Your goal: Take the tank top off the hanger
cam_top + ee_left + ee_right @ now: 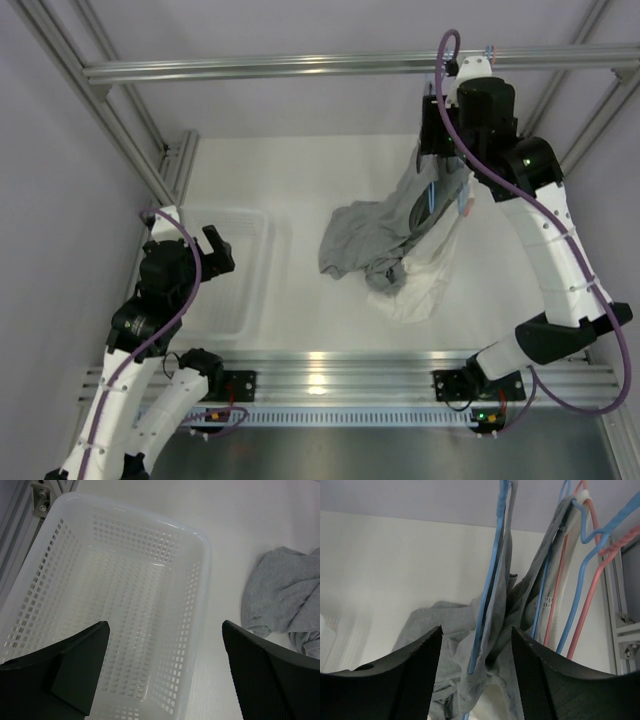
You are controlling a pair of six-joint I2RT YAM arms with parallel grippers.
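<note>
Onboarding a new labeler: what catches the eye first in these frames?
The right gripper is raised at the far right, its jaws straddling a grey tank top on a blue hanger. Below it, a heap of grey and white clothes lies on the table. At left, the open left gripper hovers over a white basket.

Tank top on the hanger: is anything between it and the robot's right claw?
Nothing visible. The right gripper straddles the gray tank top and its blue hanger; the other hangers hang off to one side.

Hanger [489,570] tops off-frame, R wrist cam
</note>
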